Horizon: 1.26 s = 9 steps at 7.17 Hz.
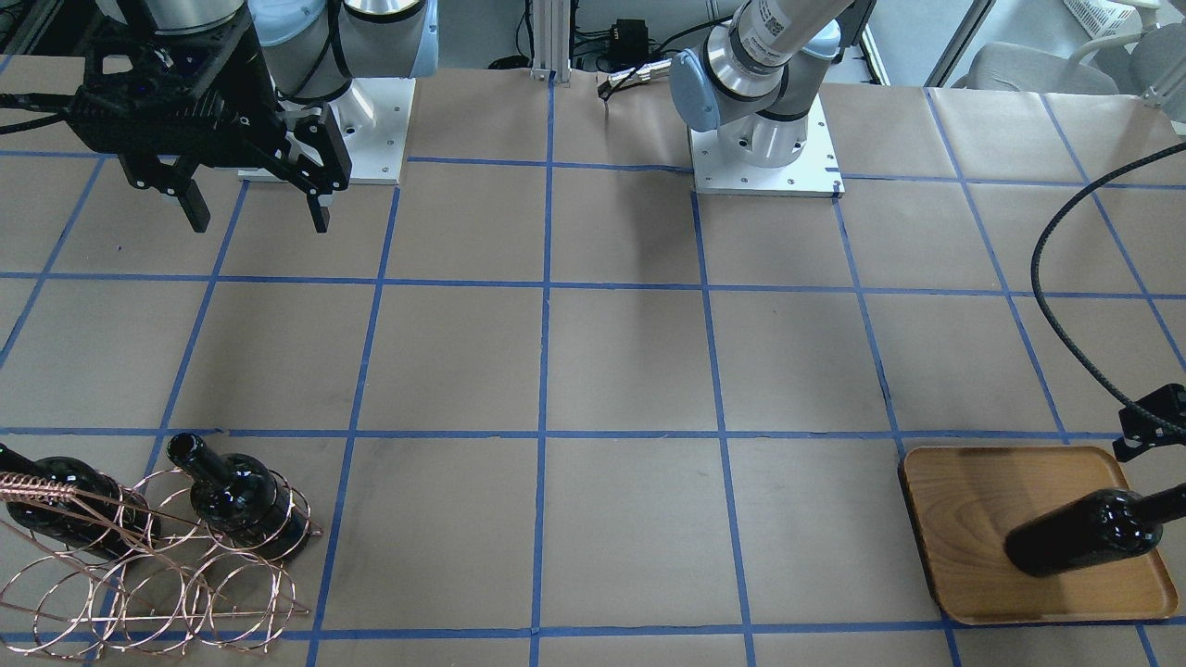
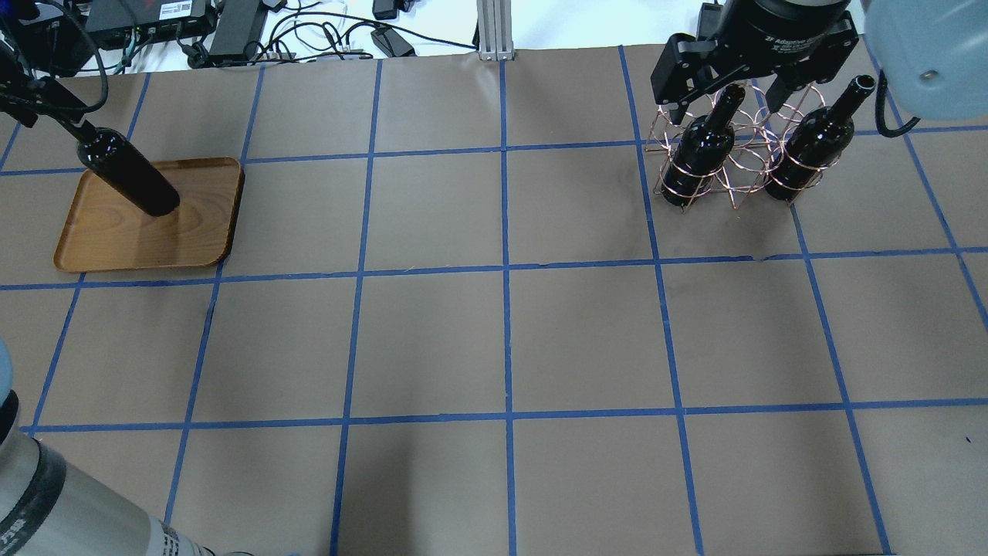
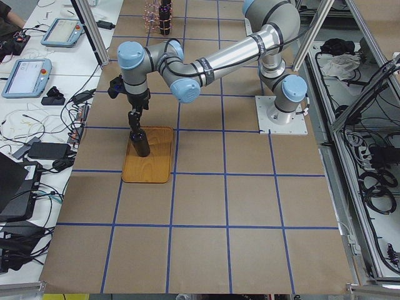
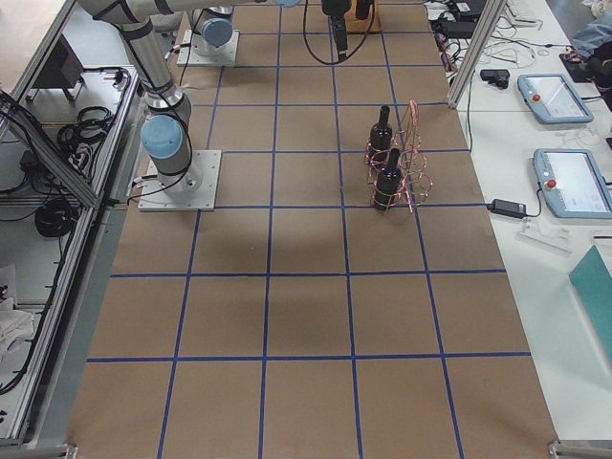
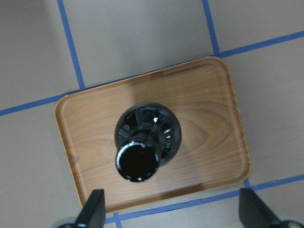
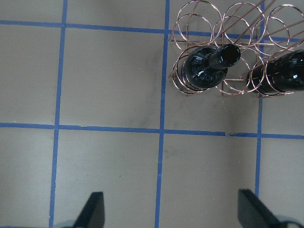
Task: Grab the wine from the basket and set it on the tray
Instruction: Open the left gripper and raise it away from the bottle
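The wine [image 2: 127, 176] is showing glossy black; the tray [image 2: 197, 232] is showing orange-brown wood grain; the basket [image 2: 732, 171] is gleaming copper-pink; the worktop [image 2: 432, 347] is showing brown with blue gridlines.

A table top covered in brown paper [image 2: 432, 347] is marked into squares by blue tape lines [image 2: 505, 270]. At its far edge a silver aluminium post [image 2: 490, 27] stands near tangled black cables and power bricks [image 2: 231, 23]. A grey-blue handheld screen pendant [image 4: 550, 96] and a second pendant like it [image 4: 574, 182] lie on a white side bench [image 4: 497, 143].
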Motion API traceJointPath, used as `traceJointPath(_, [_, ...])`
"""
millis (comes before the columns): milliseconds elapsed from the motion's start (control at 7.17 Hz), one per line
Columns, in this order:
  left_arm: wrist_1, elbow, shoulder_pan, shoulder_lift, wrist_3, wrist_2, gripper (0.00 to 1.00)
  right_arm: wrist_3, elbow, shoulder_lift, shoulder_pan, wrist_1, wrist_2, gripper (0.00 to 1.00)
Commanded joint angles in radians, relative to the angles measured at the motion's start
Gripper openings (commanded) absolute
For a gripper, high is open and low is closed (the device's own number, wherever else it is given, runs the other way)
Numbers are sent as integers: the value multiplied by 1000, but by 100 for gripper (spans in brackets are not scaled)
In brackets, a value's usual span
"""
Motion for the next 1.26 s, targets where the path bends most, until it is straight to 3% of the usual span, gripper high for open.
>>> traceJointPath(0, [-143, -9, -42, 119, -198, -6, 100, 0, 2, -5, 0, 0, 0, 100])
traceJointPath(279, [-191, -23, -192, 225, -323, 18, 100, 0, 2, -5, 0, 0, 0, 100])
traceJointPath(558, [-205, -98, -307, 296, -522, 17, 100, 0, 2, -5, 0, 0, 0, 100])
traceJointPath(1116, [-200, -209, -470, 393, -561, 20, 100, 0, 2, -5, 0, 5, 0, 100])
